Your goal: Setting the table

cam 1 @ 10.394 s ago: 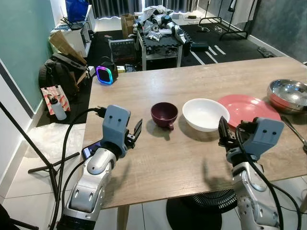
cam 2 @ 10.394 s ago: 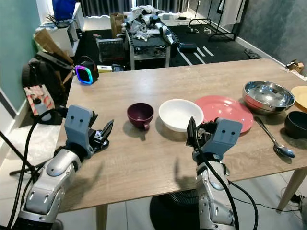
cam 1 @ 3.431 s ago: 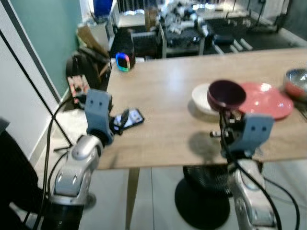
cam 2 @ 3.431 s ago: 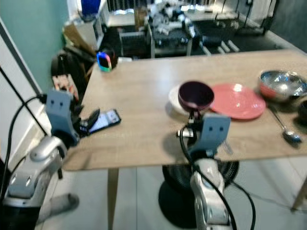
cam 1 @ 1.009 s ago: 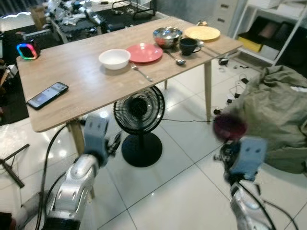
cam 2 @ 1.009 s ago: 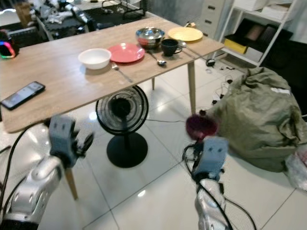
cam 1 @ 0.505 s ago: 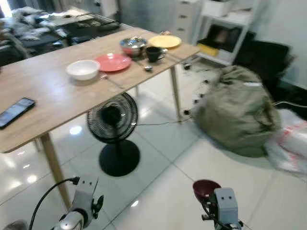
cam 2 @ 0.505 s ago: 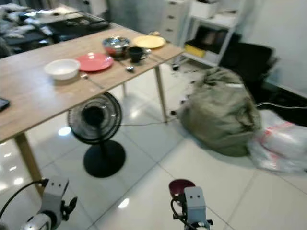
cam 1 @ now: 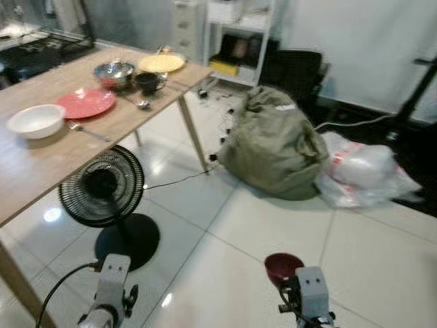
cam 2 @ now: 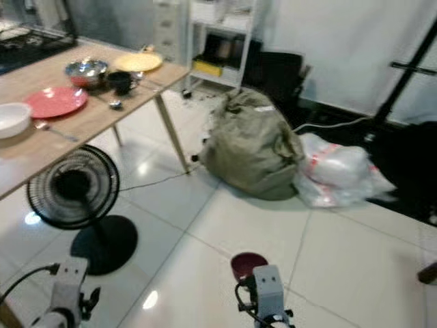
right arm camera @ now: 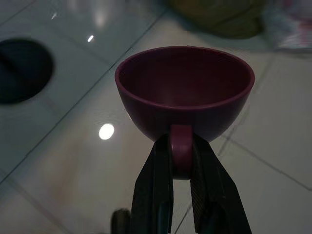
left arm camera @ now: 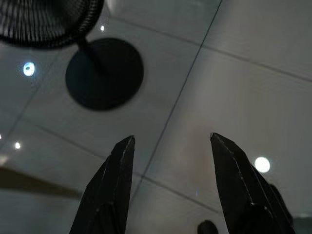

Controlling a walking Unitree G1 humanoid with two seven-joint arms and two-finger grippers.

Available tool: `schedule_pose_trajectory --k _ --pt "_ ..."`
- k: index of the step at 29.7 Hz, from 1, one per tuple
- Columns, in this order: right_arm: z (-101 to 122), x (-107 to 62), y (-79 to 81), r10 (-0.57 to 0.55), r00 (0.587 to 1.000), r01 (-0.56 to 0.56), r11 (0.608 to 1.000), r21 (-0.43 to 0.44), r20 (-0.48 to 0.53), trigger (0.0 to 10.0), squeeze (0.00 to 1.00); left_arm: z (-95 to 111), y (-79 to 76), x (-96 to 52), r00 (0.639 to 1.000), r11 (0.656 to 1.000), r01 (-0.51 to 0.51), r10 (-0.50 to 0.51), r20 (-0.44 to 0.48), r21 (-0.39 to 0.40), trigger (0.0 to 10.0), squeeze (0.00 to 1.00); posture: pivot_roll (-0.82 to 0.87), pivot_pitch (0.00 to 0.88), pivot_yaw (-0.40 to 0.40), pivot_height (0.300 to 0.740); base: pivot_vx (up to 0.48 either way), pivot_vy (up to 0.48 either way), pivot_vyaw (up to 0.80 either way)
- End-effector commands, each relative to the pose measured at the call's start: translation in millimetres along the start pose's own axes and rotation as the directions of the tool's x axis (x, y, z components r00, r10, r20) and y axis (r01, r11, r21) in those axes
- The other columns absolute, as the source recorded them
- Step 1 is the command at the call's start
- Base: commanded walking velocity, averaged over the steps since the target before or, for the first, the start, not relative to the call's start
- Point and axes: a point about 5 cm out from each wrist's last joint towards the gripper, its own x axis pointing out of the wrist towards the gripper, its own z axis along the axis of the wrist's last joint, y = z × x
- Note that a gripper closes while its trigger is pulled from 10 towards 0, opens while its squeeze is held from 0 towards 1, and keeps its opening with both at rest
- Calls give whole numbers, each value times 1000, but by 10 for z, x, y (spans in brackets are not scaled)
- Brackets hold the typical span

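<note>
One maroon cup is held by its handle alone in the right tool, clamped shut over the tiled floor well away from the counter, where a slip could drop it, while the left tool is carried spread apart.

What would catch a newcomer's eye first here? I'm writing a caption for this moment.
The maroon cup stands out, pinched by its handle in the right gripper above the white tiled floor. Behind it, an olive green bag slumps beside a clear plastic sack. To the left, a black fan stands under the wooden table.
</note>
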Motion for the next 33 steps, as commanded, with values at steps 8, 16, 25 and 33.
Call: schedule_pose_trajectory --k 8,16,25,33 --pt "143 46 -55 -53 995 49 997 56 79 10000 0 89 124 16 998 999 -41 39 46 25 10000 0 -46 0 97 740 0 0 -800" --pt "513 117 -86 -89 971 68 993 98 221 10000 0 439 161 39 982 998 -60 53 182 32 10000 0 -44 0 100 740 0 0 -800" --pt "1152 161 -23 -93 896 23 986 164 434 10000 0 830 70 96 947 995 -101 89 309 23 10000 0 -48 0 99 740 221 0 -356" --pt "1284 139 4 -89 878 9 985 170 471 10000 0 934 30 91 938 996 -90 78 337 21 10000 0 -47 0 101 740 480 0 0"
